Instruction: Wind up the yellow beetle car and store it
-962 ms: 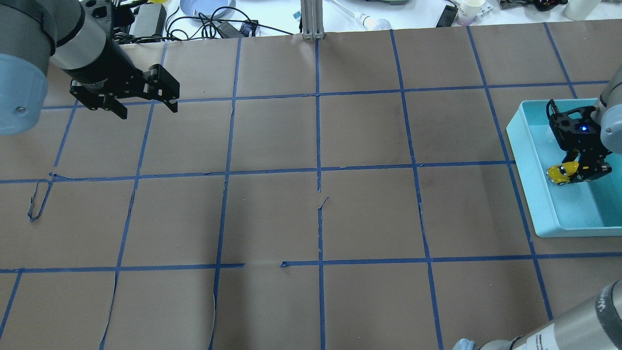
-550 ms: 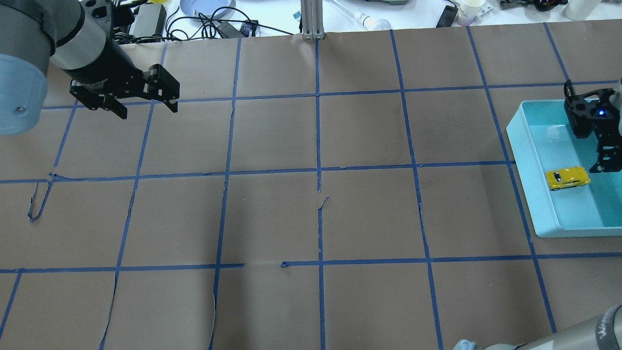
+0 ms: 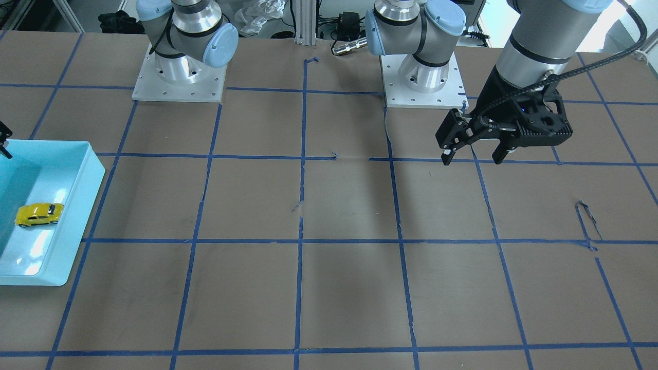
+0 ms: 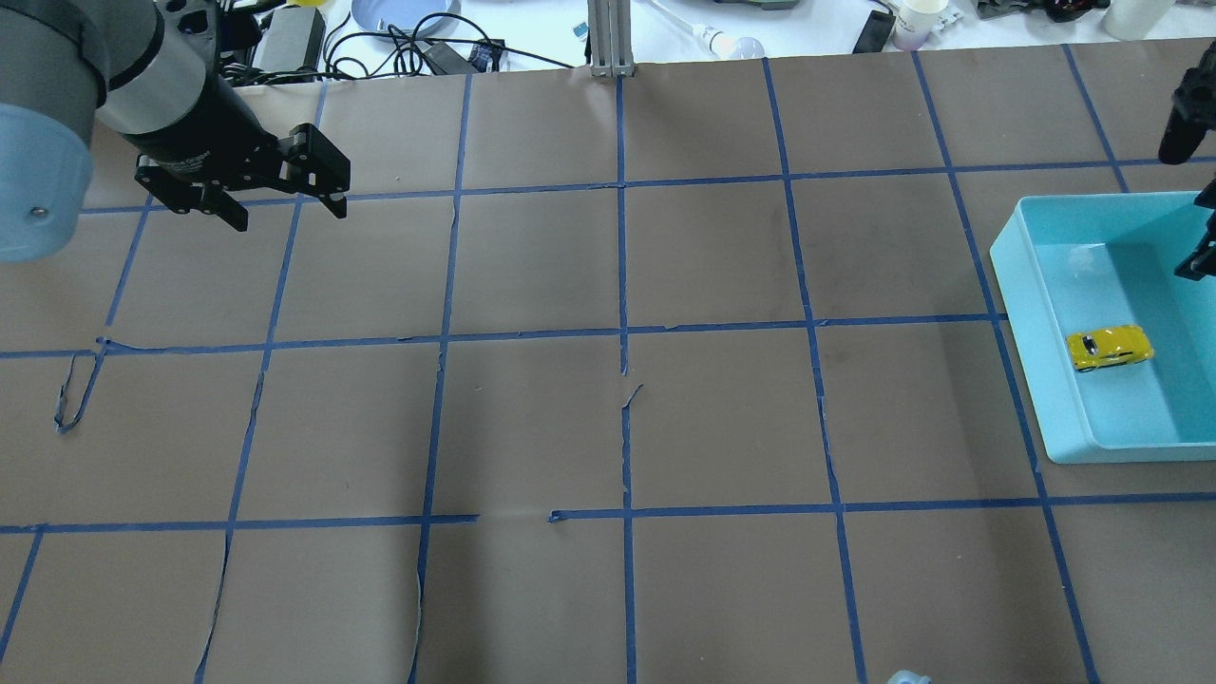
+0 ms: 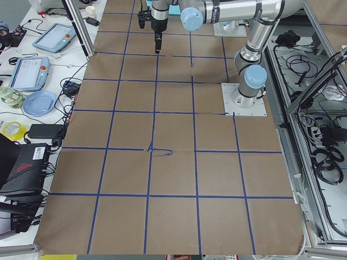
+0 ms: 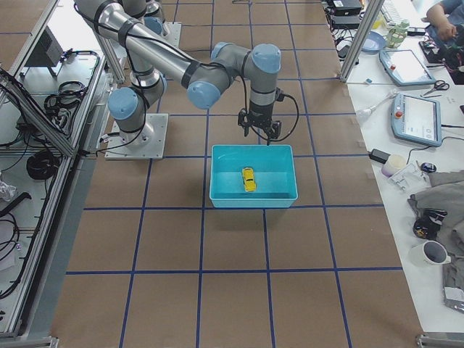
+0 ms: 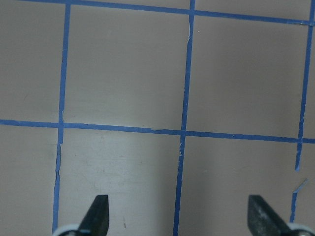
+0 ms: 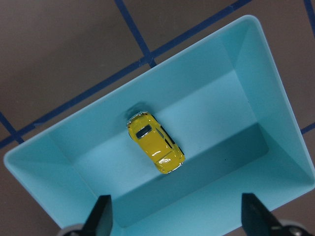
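Observation:
The yellow beetle car (image 4: pixel 1109 348) lies on its wheels on the floor of a light teal bin (image 4: pixel 1018 323) at the table's right side. It also shows in the front view (image 3: pixel 39 214), the right side view (image 6: pixel 249 179) and the right wrist view (image 8: pixel 155 149). My right gripper (image 8: pixel 178 216) is open and empty. It hangs well above the bin, and only its fingers show at the overhead view's right edge (image 4: pixel 1184 211). My left gripper (image 4: pixel 290 217) is open and empty above the far left of the table, also seen from the front (image 3: pixel 472 158).
The table is brown paper with a blue tape grid. The bin (image 3: pixel 82 205) is the only container on it. Some tape has come loose near the left side (image 4: pixel 71 399). Cables, a plate and cups lie beyond the far edge (image 4: pixel 408 38).
My right gripper let go of the car, opened, and rose up and back out of the bin. The car now rests on the bin floor. The left arm has not moved.

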Tool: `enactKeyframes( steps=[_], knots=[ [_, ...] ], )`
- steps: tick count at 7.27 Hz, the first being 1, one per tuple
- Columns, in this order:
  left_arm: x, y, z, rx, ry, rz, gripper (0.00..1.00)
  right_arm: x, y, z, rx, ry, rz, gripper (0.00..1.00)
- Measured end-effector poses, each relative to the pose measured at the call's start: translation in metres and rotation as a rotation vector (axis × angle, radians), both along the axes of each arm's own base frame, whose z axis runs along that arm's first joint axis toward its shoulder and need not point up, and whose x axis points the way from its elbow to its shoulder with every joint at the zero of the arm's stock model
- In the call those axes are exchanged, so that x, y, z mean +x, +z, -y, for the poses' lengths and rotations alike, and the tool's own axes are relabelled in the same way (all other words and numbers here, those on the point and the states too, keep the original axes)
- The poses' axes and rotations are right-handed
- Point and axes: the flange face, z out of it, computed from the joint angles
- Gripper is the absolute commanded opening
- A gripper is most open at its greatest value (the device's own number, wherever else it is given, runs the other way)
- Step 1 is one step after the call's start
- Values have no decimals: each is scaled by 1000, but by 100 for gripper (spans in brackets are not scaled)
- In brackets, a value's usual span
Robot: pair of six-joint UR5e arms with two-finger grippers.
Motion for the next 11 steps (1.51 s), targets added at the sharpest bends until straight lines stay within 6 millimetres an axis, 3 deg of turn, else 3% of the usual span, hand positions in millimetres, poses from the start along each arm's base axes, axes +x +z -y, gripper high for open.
enactKeyframes(
  steps=[2,3,5,7,9,11],
  knots=[
    [0,1,1,-2,0,1,100,66,42,9,-37,-318,57,100],
    [0,2,1,-3,0,1,100,107,50,14,-50,-467,68,100],
    [1,2,1,-3,2,2,100,192,46,23,-75,-760,77,100],
    [2,3,1,-3,4,2,100,261,47,18,-112,-820,84,100],
    [2,3,0,-4,3,2,100,283,54,6,-121,-874,86,100],
    [2,3,0,-5,3,2,100,286,57,2,-119,-928,85,100]
  ],
)
